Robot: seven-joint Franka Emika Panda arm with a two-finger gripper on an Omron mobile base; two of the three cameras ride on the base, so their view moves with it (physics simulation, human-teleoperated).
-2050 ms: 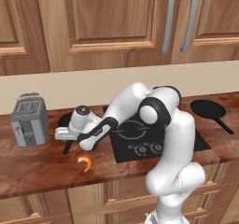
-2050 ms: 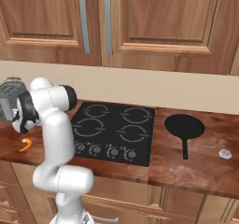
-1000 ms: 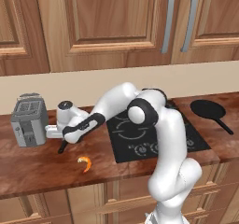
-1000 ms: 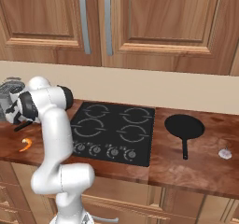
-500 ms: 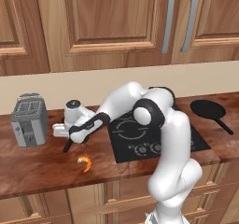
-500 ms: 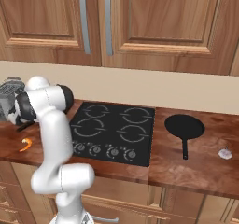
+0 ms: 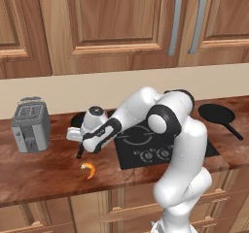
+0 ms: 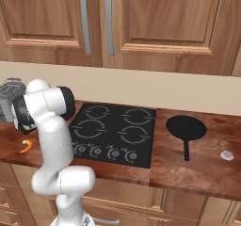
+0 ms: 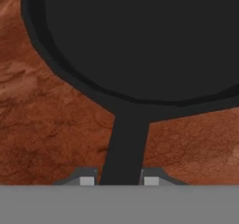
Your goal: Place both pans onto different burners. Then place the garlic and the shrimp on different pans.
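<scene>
Reddish-brown wooden countertop [image 9: 42, 125] carries the matte black pan [image 9: 140, 36], its straight handle [image 9: 125, 148] running lengthwise between the hand's [image 9: 116, 181] fingers, which are nearly clenched on it.

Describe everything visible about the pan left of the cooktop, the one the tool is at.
The left pan is round, shallow and matte black, with a low rim and one long, thin, straight handle. It lies flat on the reddish-brown countertop, left of the cooktop and empty. In the hand view the tool straddles its handle, a fingertip at each side; whether they press on it cannot be told.
</scene>
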